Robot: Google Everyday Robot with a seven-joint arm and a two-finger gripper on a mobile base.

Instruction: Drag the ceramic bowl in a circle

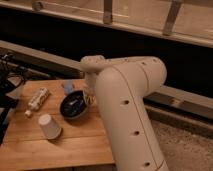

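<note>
The ceramic bowl (pixel 74 104) is round, shallow, dark and glossy, with faint light marks inside. It sits on the wooden table (pixel 55 145) near the middle. My gripper (pixel 90 97) hangs down from the white arm (pixel 125 105) at the bowl's right rim, mostly hidden by the arm. A white upturned cup (pixel 49 126) stands to the front left of the bowl. A small blue object (pixel 67 87) lies just behind the bowl.
A white bottle (pixel 36 99) lies on its side at the table's left. Dark equipment with cables (pixel 7 80) stands off the left edge. A dark ledge and railing (pixel 105 20) run behind the table. The table's right edge is hidden by my arm.
</note>
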